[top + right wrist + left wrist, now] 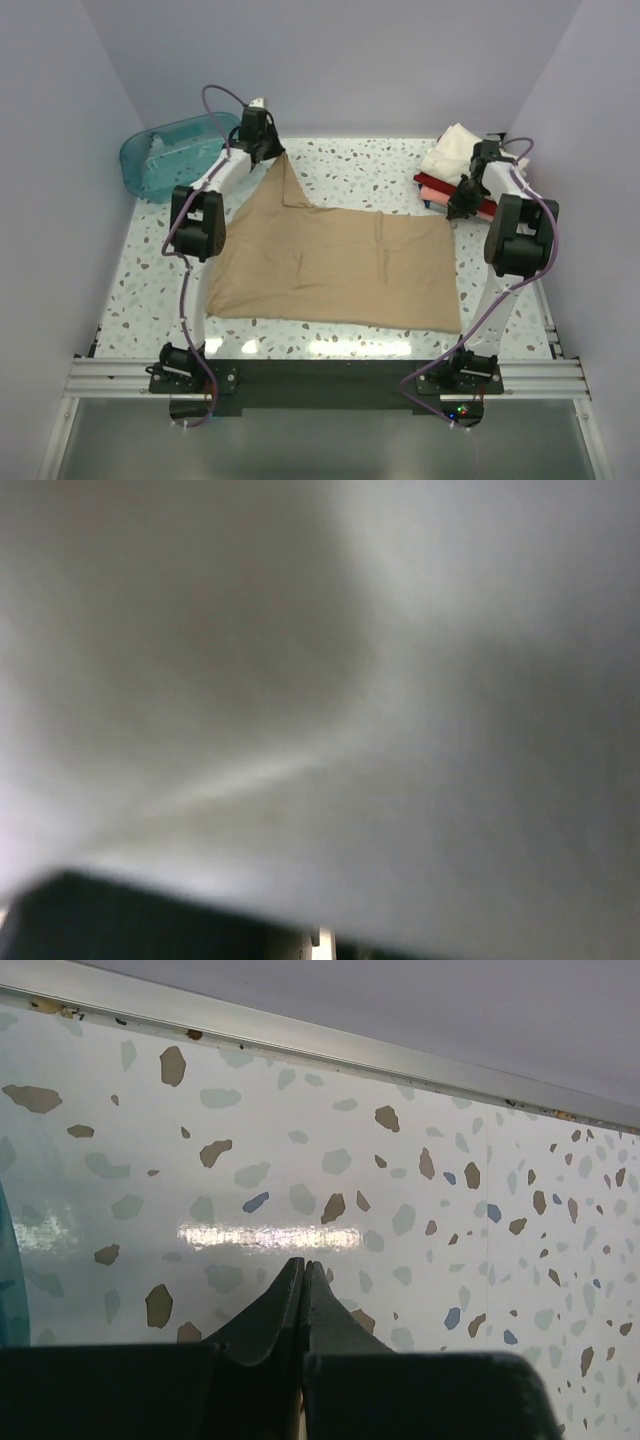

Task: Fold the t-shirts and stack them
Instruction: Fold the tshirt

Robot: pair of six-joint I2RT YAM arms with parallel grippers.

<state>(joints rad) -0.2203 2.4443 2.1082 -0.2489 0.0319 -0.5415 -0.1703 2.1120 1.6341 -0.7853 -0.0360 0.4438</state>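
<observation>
Overhead, the tan t-shirt (340,265) is lying spread across the middle of the speckled tabletop (150,290). Its far left corner is rising to a peak where the left pincer (275,152) is pinching it, jaws fully closed on the cloth. The teal tub (170,160) is sitting at the far left corner, just beside that arm. At the far right, several folded shirts are resting in a stack: the cream-white t-shirt (452,155) is lying uppermost and farthest back, while the red t-shirt (437,183) and the pink t-shirt (432,200) are showing as strips below its near edge. The right pincer (462,203) is pointing down at the near left side of this stack, just beyond the tan t-shirt's far right corner. From the left wrist, the two dark fingers (275,1310) are meeting tip to tip with no gap above the speckled surface. A curved teal edge of the tub is showing at the left border, and a metal rail (350,1050) is running along the far edge beneath a pale wall. From the right wrist, a blurred grey-white surface is filling nearly the whole frame, with only a dark strip along the bottom. The right pincer's jaws are closed, but whether they are gripping any cloth cannot be told.
</observation>
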